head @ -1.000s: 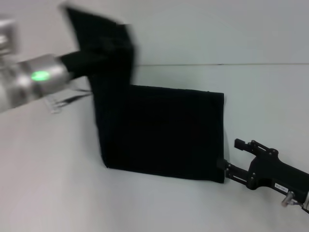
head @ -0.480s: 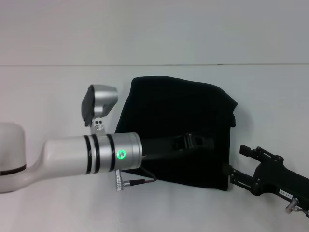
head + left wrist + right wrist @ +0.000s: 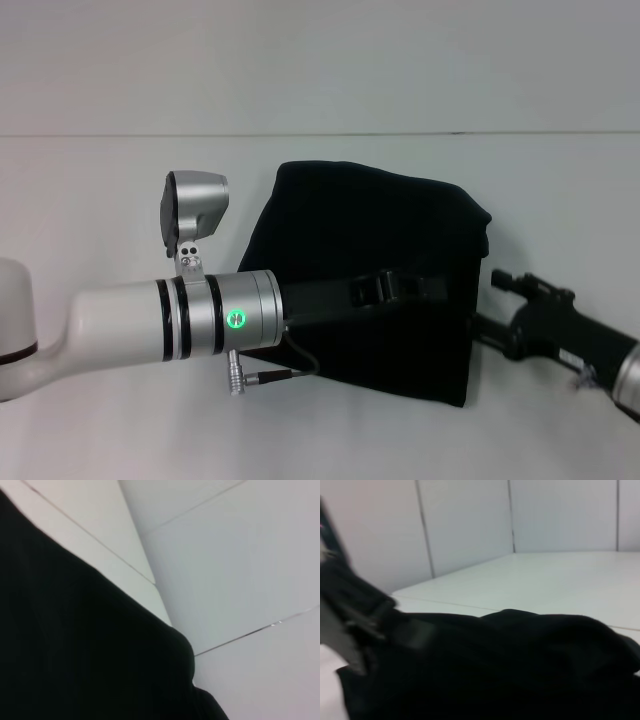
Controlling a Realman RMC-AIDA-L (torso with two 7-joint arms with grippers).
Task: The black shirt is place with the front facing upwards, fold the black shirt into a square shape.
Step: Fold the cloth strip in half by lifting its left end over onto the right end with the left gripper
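The black shirt (image 3: 375,235) lies folded over itself in a rough, puffy square on the white table, plain black side up. My left arm reaches across it from the left. Its black left gripper (image 3: 440,288) rests low over the cloth near the shirt's right edge and is hard to make out against the black. My right gripper (image 3: 488,302) hovers open just off the shirt's right edge, holding nothing. Black shirt cloth (image 3: 75,645) fills much of the left wrist view. The right wrist view shows the shirt (image 3: 520,660) as a low mound, with the left gripper (image 3: 365,617) on it.
The white table (image 3: 100,200) extends all around the shirt. A white wall (image 3: 320,60) rises behind the table's far edge. The left arm's silver wrist with a green light (image 3: 237,318) and a cable plug (image 3: 255,378) hang over the shirt's left side.
My left arm swung from the far left over to the right, carrying the lifted cloth across so the shirt is doubled over. My right gripper shifted only slightly beside the shirt's right edge.
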